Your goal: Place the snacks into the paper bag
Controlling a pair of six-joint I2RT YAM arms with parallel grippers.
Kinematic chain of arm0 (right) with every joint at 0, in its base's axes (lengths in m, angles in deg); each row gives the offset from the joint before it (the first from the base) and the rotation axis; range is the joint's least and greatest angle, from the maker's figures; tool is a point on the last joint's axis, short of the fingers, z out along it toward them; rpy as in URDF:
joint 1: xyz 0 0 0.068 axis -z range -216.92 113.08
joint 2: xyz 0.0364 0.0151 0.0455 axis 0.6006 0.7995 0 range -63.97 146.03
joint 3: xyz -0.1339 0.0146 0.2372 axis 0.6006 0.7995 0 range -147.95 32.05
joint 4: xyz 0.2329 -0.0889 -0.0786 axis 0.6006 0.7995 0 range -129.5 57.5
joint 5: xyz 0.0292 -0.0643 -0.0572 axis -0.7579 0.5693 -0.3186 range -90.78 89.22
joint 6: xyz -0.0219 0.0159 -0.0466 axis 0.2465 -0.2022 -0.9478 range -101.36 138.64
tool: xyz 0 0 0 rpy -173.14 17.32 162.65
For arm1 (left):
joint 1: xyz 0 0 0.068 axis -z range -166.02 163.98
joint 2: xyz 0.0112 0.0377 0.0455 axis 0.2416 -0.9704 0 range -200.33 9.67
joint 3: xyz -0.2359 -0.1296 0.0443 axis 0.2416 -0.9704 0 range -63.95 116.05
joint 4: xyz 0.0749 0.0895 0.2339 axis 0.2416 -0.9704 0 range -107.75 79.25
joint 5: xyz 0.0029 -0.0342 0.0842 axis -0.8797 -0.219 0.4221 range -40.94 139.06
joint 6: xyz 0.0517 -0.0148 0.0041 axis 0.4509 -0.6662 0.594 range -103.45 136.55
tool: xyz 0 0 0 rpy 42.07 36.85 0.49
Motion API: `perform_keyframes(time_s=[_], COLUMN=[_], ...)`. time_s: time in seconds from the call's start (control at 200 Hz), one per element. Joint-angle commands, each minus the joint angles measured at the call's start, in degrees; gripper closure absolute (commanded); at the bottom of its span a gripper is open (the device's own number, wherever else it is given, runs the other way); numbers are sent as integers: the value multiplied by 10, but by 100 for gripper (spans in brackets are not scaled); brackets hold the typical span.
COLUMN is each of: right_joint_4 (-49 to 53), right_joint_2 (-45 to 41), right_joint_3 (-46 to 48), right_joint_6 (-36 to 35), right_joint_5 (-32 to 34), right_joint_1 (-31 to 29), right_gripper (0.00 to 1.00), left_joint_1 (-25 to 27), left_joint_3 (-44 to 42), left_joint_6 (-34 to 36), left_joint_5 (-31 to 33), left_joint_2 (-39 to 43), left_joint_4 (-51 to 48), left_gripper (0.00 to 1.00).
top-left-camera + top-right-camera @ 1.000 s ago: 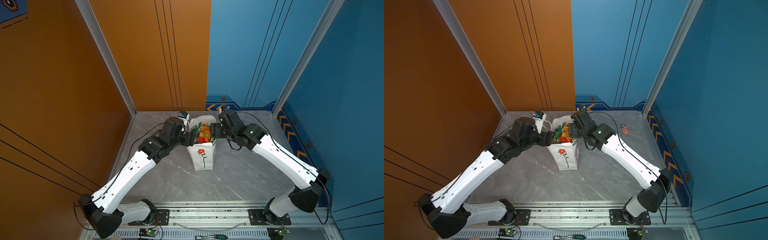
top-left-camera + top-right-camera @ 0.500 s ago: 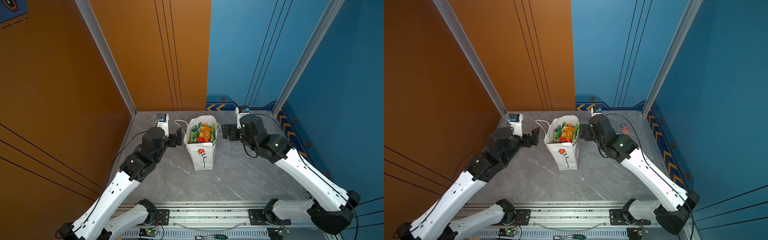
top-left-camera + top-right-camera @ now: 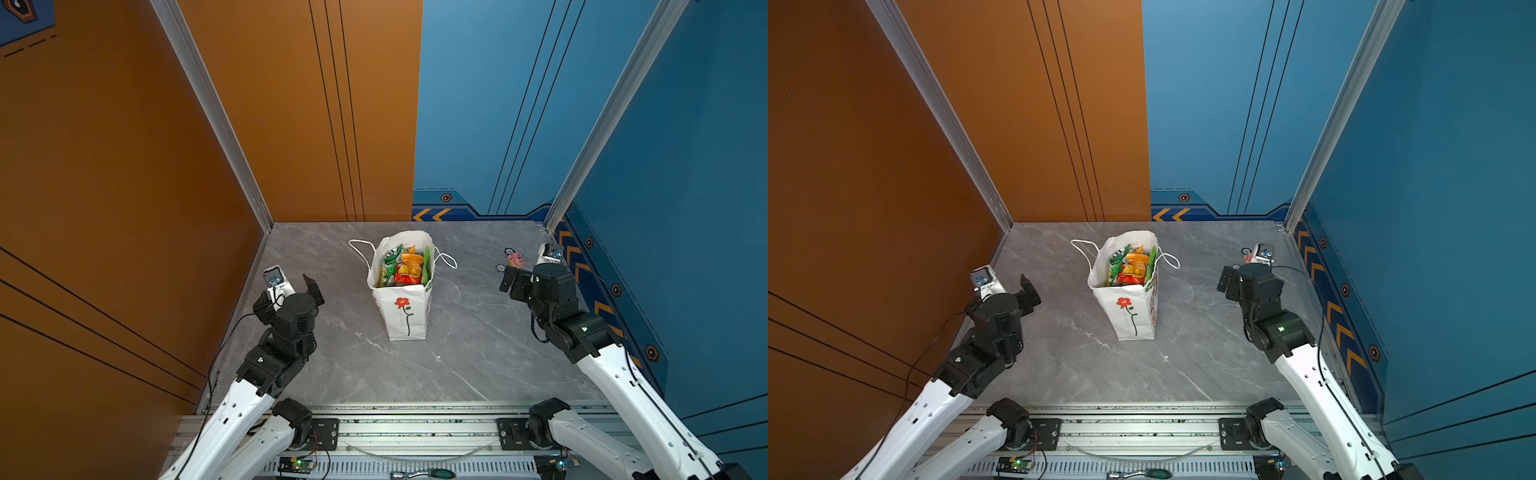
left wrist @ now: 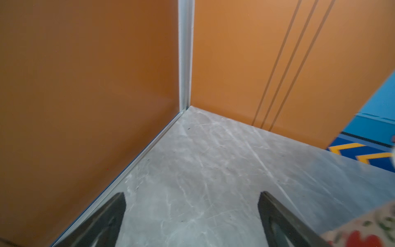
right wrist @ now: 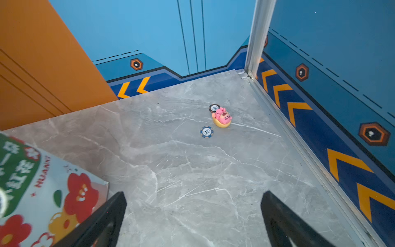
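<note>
- Left tool (image 4: pixel 192 193): hangs released, jaws spread wide, grips nothing; sits over bare counter (image 3: pixel 478 353) near the orange wall (image 4: pixel 85 85), well apart from the paper bag (image 3: pixel 401 311).
- Right tool (image 5: pixel 193 192): likewise released and empty; sits on the opposite side, near a pink toy (image 5: pixel 222 117) and two poker chips (image 5: pixel 207 132), touching none.
- Paper bag: stands upright at mid-counter, between both tools; long axis vertical, mouth up and gaping, flower face toward the base rail (image 3: pixel 415 428), cord handles (image 3: pixel 357 249) flopped outward to either side.
- Contents, the snacks (image 3: pixel 405 266): sit inside the bag, packed on end, long axes roughly vertical, tops at or just under the rim; green, orange and red seen, any others hidden.
- Judged complete: no packet loose on the counter in any view.
- Wide, empty jaws and the stand-off on both sides judged a means of leaving the bag undisturbed and upright.
</note>
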Motion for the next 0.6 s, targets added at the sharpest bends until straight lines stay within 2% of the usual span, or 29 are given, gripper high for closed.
perform_keyframes(time_s=[0.0, 0.08, 0.175, 0.26, 0.375, 0.596], right_joint_4=[-76, -142, -229, -277, -303, -386], right_joint_2=[-17, -26, -27, -19, 3, 63], right_joint_3=[59, 119, 186, 225, 249, 282], right_joint_6=[-33, -79, -124, -133, -133, -138], right_joint_5=[-8, -6, 8, 25, 20, 31], right_joint_1=[18, 20, 24, 34, 52, 64], right_gripper=[0, 0, 0, 0, 0, 0], left_joint_1=[-11, -17, -31, -42, -54, -104], left_joint_3=[-78, -128, -151, -155, -185, -225], left_joint_6=[26, 60, 83, 136, 207, 275], left_joint_5=[44, 23, -2, -13, -41, -120], left_joint_2=[-1, -8, -37, -86, -157, -342], left_joint_4=[131, 232, 267, 301, 412, 636], left_gripper=[2, 2, 2, 2, 2, 2])
